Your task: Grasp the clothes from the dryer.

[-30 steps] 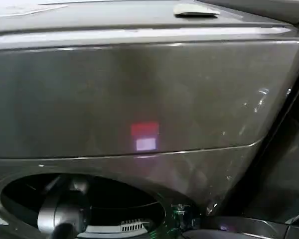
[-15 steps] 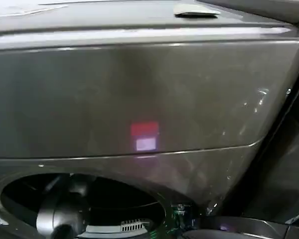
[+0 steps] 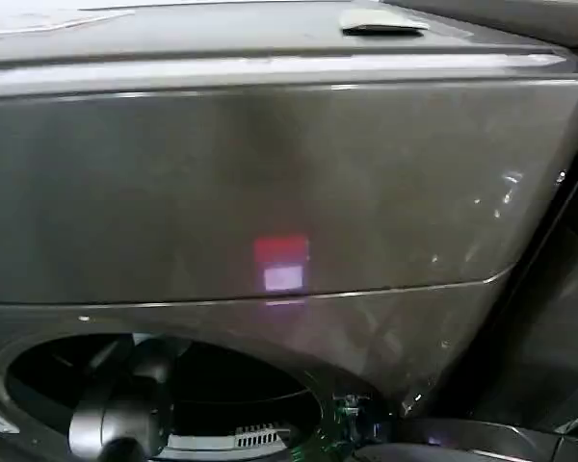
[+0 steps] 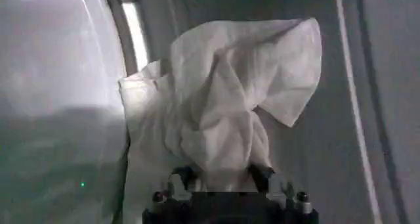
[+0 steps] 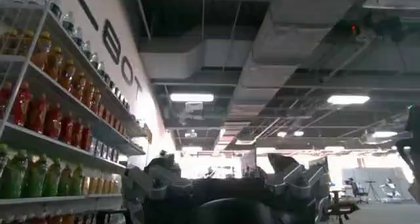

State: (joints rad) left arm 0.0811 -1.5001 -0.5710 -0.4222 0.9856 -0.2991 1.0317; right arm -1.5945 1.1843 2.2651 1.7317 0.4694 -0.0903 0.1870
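Observation:
The dryer [image 3: 270, 173] stands close in front of me, a bronze-grey front with its round porthole [image 3: 222, 385] open at the lower left of the head view. My left arm [image 3: 116, 423] reaches into that porthole. Inside the drum [image 4: 59, 113], my left gripper [image 4: 223, 179] is shut on the clothes [image 4: 230, 94], a crumpled white-grey bundle that rises from between the dark fingers [image 4: 261, 174]. My right gripper [image 5: 226, 173] is parked away from the dryer, pointing up toward a ceiling, open with nothing between its fingers.
The round door [image 3: 462, 448] hangs open at the lower right of the head view. A flat pale object [image 3: 380, 19] lies on the dryer's top. A red and white glow [image 3: 281, 262] shows on the front panel. Shelves of bottles [image 5: 46, 113] stand beside the right arm.
The left arm in the porthole has shifted slightly lower and to the left. The dryer and its door have not moved.

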